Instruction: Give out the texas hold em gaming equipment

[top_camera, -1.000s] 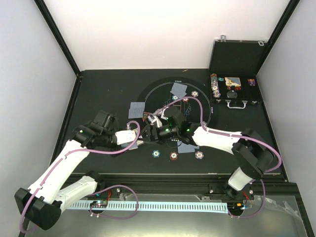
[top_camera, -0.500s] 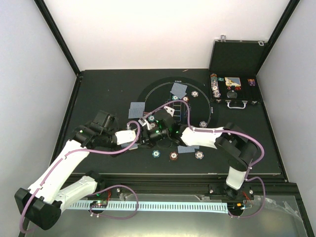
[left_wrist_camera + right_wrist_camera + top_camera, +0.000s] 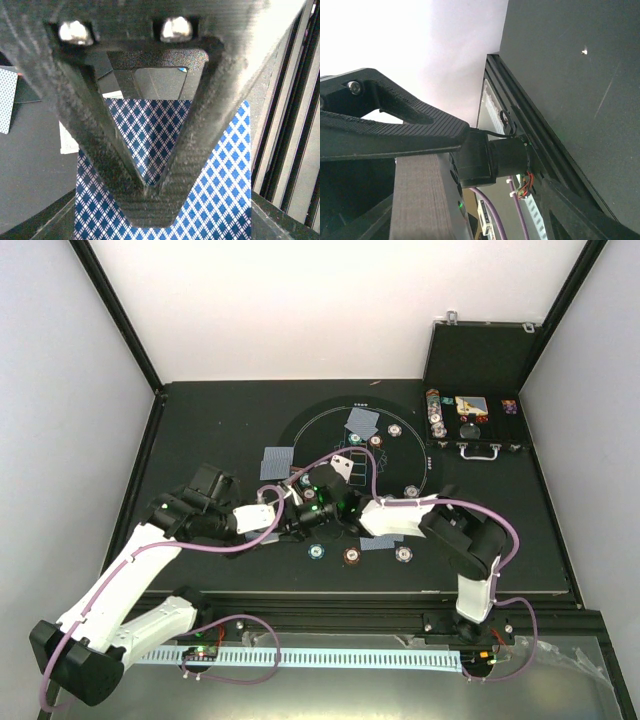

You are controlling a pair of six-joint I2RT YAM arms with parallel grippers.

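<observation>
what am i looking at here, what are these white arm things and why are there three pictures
These are two robot arms bolted to the near edge of a black table. The big picture looks down from above: the left arm and the right arm meet in the middle. The other two pictures come from small cameras on each wrist, looking along that arm's own jaws.

On the table lies a round black mat, with face-down playing cards and small poker chips on it. An open case holding more pieces sits at the back right.

The left arm's jaws are shut on a thick deck of blue-patterned cards. The right arm's jaws stand open close beside them; whether they touch that deck is hidden.
</observation>
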